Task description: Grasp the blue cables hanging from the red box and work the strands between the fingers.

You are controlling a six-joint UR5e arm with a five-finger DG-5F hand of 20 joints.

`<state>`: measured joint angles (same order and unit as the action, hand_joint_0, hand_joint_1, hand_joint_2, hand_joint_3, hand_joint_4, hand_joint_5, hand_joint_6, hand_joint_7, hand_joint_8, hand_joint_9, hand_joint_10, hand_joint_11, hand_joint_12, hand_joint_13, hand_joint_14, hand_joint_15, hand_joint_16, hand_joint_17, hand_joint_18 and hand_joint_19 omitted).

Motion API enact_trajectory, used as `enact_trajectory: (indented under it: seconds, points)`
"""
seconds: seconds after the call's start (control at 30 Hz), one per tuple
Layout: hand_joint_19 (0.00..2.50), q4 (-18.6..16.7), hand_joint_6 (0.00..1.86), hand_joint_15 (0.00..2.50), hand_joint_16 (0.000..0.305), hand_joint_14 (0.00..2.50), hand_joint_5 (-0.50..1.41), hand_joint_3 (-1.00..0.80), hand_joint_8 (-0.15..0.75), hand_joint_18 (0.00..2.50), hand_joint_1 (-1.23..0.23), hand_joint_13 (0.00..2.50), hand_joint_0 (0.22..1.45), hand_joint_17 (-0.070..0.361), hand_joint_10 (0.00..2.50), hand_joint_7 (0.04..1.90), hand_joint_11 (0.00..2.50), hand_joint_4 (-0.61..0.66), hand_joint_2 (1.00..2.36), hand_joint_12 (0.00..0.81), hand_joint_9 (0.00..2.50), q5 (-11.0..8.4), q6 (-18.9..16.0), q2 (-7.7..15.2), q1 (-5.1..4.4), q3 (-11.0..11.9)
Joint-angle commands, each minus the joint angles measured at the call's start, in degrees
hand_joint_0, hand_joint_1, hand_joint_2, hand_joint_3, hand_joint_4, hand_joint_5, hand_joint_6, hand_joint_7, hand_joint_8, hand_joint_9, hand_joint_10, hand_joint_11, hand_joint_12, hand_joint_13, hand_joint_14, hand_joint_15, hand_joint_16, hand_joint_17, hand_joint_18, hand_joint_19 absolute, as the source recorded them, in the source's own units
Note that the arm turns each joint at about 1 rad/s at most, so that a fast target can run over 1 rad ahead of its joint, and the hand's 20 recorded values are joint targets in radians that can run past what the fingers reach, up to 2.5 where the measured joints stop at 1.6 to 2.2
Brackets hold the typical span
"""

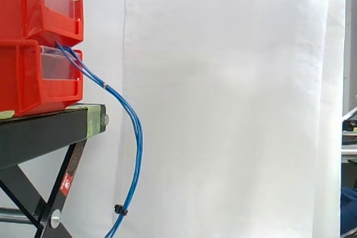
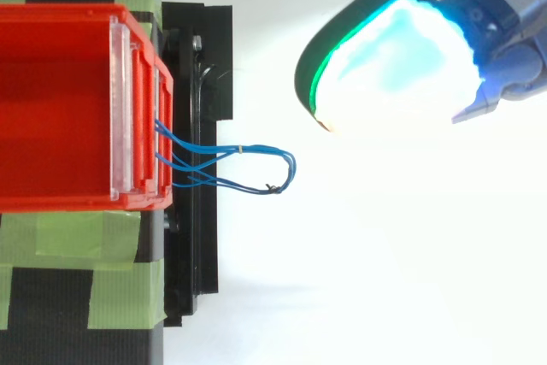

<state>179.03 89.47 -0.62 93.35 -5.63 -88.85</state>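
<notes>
Two red bins are stacked on a black stand at the left of the side view. Thin blue cables (image 1: pixel 135 132) come out of the front of the lower red bin (image 1: pixel 33 82), arc to the right and hang below the stand's edge, bound by a small black tie (image 1: pixel 120 210). From above, the blue cables (image 2: pixel 256 164) form a loop just right of the red bin (image 2: pixel 51 108). My hand (image 2: pixel 393 61) enters at the upper right of the top view, glowing cyan-white with a green rim, well to the right of the cables and apart from them.
The black stand (image 1: pixel 44 132) carries green tape (image 2: pixel 77 245) on its top and has crossed legs below. A white curtain (image 1: pixel 223 104) hangs behind the work. Some equipment shows at the side view's right edge (image 1: pixel 350 137).
</notes>
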Motion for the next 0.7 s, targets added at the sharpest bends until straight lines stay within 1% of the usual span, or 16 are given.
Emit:
enact_trajectory:
  seconds: [0.0, 0.67]
  points:
    - [0.11, 0.0, 0.00, 0.11, 0.058, 0.00, -0.29, -1.00, 0.249, 0.00, -0.51, 0.06, 0.70, 0.131, 0.00, 0.62, 0.00, 0.20, 1.00, 0.348, 0.20, 0.01, 0.0, 0.0, 0.00, 0.0]
    - [0.13, 0.0, 0.00, 0.13, 0.058, 0.00, -0.28, -1.00, 0.259, 0.00, -0.51, 0.10, 0.71, 0.131, 0.00, 0.63, 0.00, 0.21, 1.00, 0.354, 0.23, -0.17, 0.0, 0.0, 0.00, 0.0]
